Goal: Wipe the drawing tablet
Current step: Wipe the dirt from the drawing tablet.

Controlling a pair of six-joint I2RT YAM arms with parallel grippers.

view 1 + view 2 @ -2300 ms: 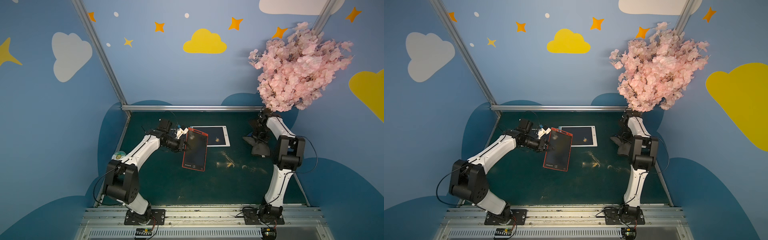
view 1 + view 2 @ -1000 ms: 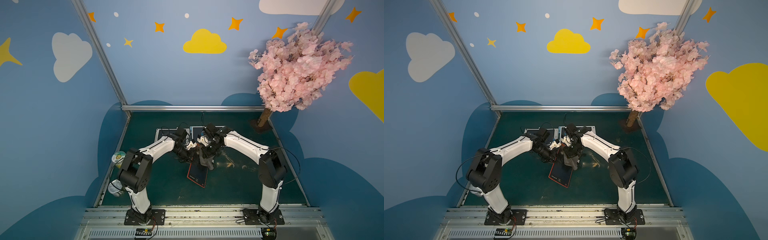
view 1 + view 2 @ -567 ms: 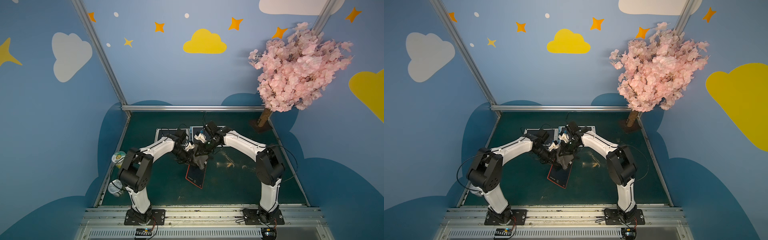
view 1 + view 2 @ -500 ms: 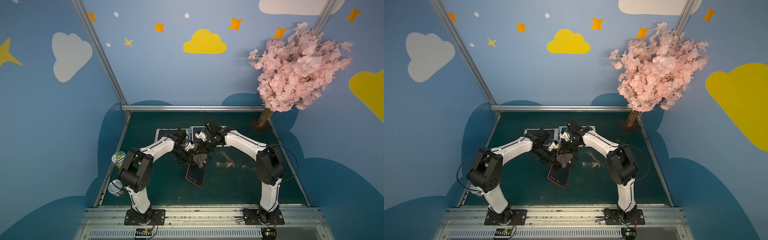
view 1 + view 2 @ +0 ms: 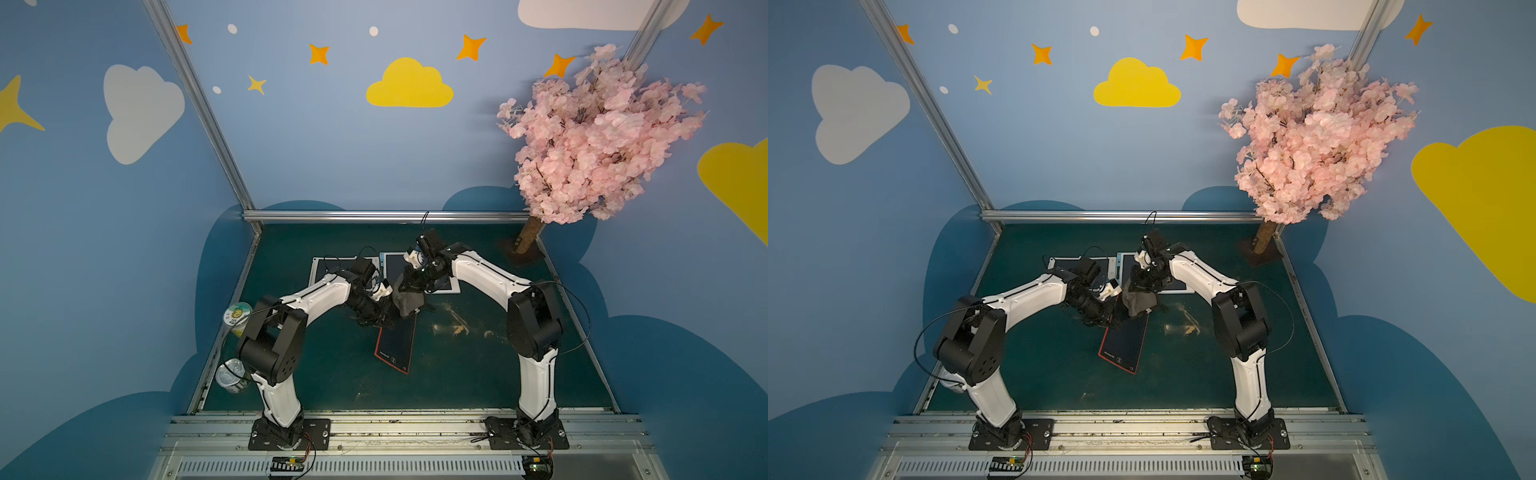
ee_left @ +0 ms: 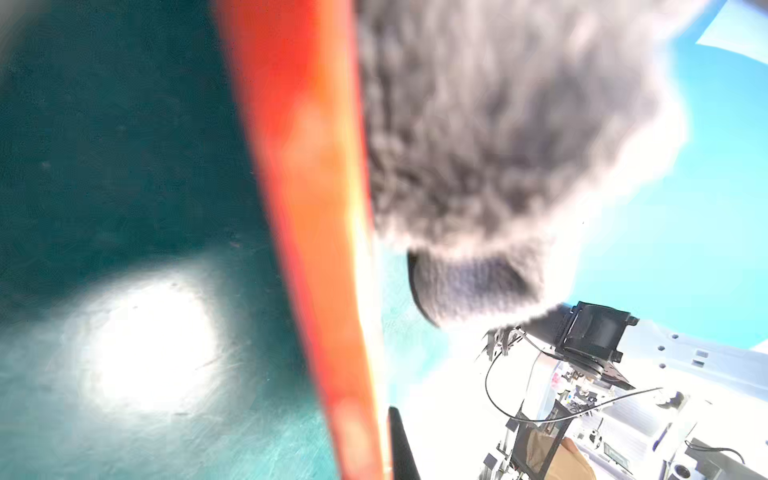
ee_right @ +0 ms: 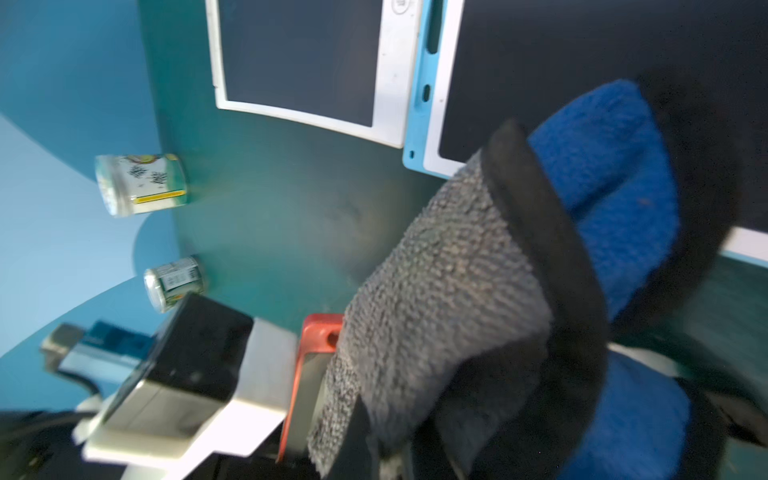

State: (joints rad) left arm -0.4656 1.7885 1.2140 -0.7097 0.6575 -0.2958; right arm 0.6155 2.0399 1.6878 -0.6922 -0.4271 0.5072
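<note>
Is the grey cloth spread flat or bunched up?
Bunched up. The cloth hangs as a folded wad from the right gripper, against the red tablet.

Arms close off the middle of the mat (image 5: 457, 374); open ground lies near and to the right

The left arm (image 5: 316, 295) and right arm (image 5: 486, 274) arch inward and meet at the far end of the red-framed tablet (image 5: 395, 347). There the left gripper (image 5: 386, 318), clamped on that tablet, and the right gripper (image 5: 409, 286), closed on a grey cloth (image 5: 409, 303), crowd together. Just behind them, two white-framed tablets (image 7: 299, 58) lie side by side on the far mat. A yellow-labelled can (image 5: 237, 318) and a silver can (image 5: 230, 376) stand at the left edge beside the left arm's elbow. The tree trunk (image 5: 527, 241) fills the far right corner, its blossoms (image 5: 594, 137) overhanging. Bare mat runs along the near side and between the red-framed tablet and the right arm.
</note>
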